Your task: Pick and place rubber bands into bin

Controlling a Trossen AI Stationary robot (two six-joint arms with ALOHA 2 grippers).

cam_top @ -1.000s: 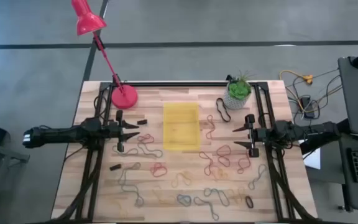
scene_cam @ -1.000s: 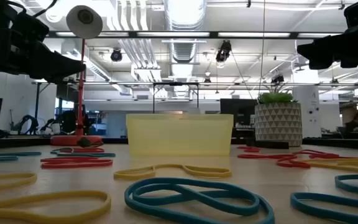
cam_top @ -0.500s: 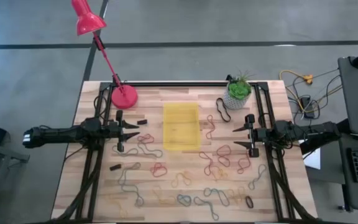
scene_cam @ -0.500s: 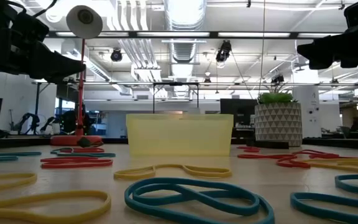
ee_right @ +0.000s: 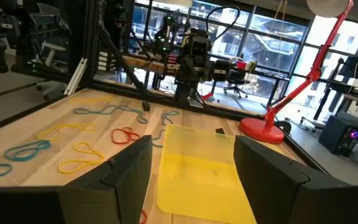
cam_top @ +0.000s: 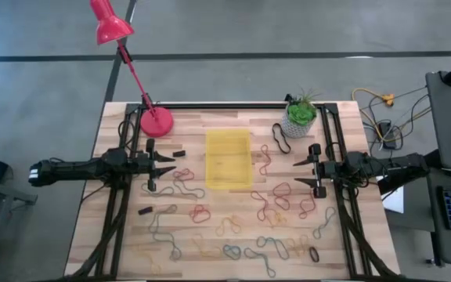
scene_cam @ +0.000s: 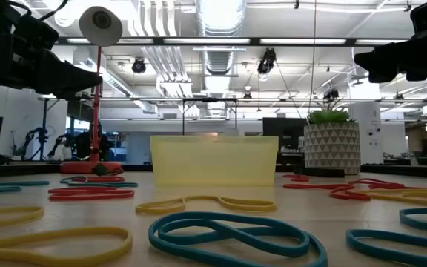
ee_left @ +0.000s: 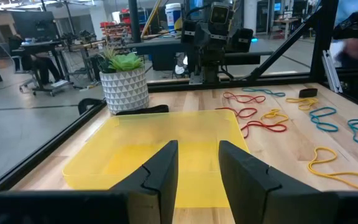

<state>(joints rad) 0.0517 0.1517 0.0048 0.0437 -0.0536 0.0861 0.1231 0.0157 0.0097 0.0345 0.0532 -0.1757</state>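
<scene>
The yellow translucent bin (cam_top: 228, 159) sits on the table's middle, toward the far side; it also shows as the bin (scene_cam: 214, 160), the bin (ee_left: 160, 152) and the bin (ee_right: 201, 169). Rubber bands (cam_top: 271, 202) in red, tan, yellow, blue and black lie flat over the near and right parts of the table, with blue and yellow rubber bands (scene_cam: 228, 230) closest in the low view. My left gripper (cam_top: 167, 165) hovers open left of the bin, above red bands. My right gripper (cam_top: 296, 175) hovers open right of the bin. Both hold nothing.
A red desk lamp (cam_top: 156, 121) stands at the far left, a white plant pot (cam_top: 298, 119) at the far right. Small black blocks (cam_top: 180, 153) lie near the left gripper. Black rails (cam_top: 117, 205) run along both table sides.
</scene>
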